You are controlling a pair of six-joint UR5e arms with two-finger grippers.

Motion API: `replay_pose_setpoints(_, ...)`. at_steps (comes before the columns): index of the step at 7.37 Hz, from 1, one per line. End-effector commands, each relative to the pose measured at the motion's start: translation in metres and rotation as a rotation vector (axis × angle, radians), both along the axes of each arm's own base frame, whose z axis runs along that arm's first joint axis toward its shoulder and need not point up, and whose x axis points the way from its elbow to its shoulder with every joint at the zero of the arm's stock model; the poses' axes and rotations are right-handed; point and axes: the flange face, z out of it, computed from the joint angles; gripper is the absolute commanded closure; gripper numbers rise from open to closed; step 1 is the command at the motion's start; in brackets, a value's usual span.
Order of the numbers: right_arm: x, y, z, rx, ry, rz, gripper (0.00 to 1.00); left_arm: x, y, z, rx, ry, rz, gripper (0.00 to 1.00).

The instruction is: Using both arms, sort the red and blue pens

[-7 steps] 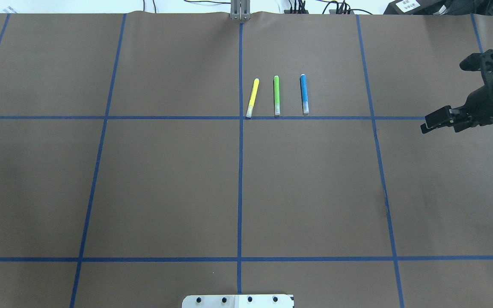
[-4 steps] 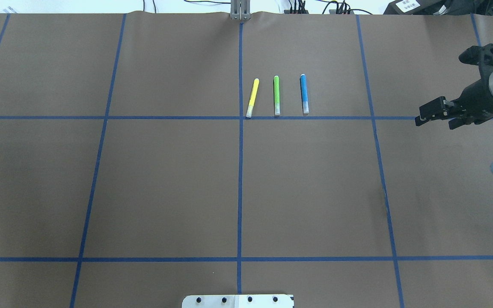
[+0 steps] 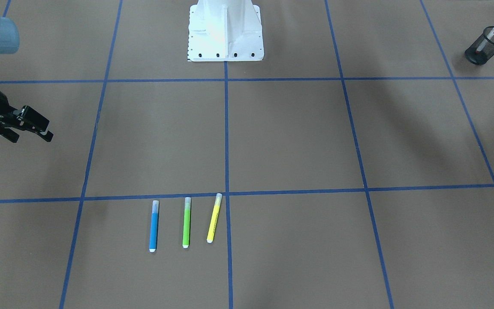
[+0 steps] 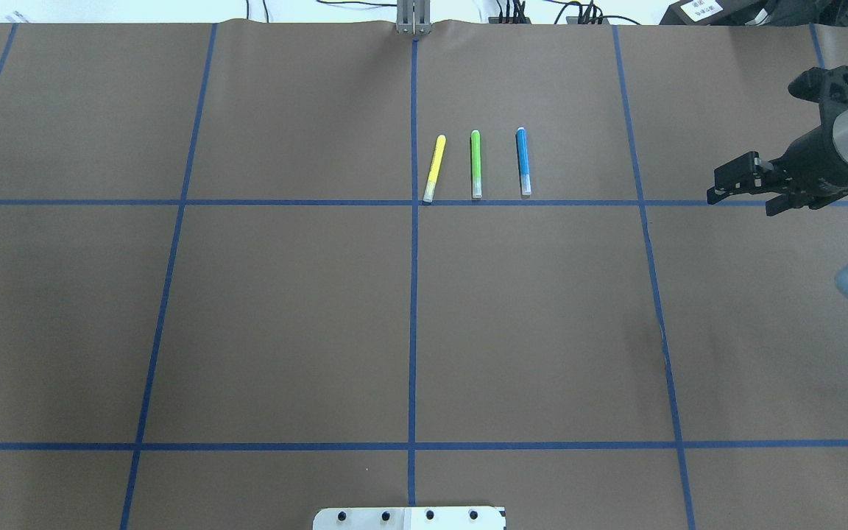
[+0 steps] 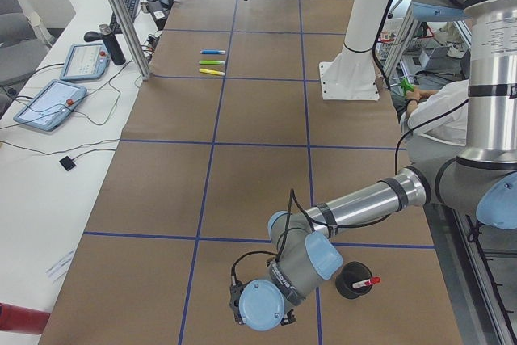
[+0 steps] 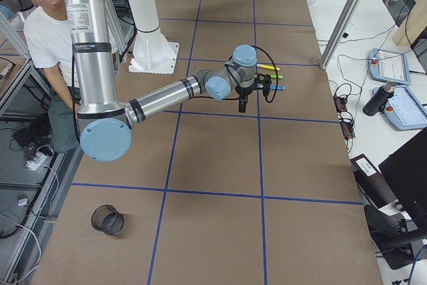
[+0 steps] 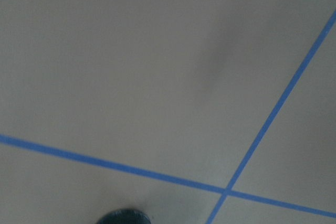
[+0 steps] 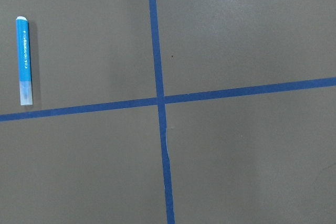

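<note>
The blue highlighter [image 4: 523,162] lies flat on the brown table, rightmost in a row of three pens, and shows again in the front view [image 3: 154,226] and at the upper left of the right wrist view [image 8: 24,61]. To its right, above the table, my right gripper [image 4: 740,202] hangs open and empty, with a blue tape line between them. The red-capped pen [image 3: 493,31] stands in a black mesh cup [image 3: 486,46] at the robot's far left. My left arm's wrist [image 5: 258,305] hovers beside that cup [image 5: 354,280]. I cannot tell how its gripper stands.
A green highlighter [image 4: 476,163] and a yellow highlighter [image 4: 434,168] lie left of the blue one. The white pedestal [image 3: 225,30] stands at mid-table. A second mesh cup [image 6: 107,219] sits near the robot's right end. A person [image 6: 40,31] stands behind the robot.
My right gripper has moved left and slightly farther across the table, toward the row of pens. The pens have not moved.
</note>
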Motion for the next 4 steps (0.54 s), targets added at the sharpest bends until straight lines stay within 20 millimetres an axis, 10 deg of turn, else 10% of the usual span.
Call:
replay_pose_setpoints(1,0.000,-0.004,0.006,-0.001,0.020,0.016,0.00,0.011,-0.052,-0.033,0.238,-0.081,-0.028,0.00)
replay_pose_setpoints(4,-0.004,-0.011,-0.007,0.013,0.015,0.027,0.00,0.054,-0.141,-0.107,0.286,-0.106,-0.104,0.00)
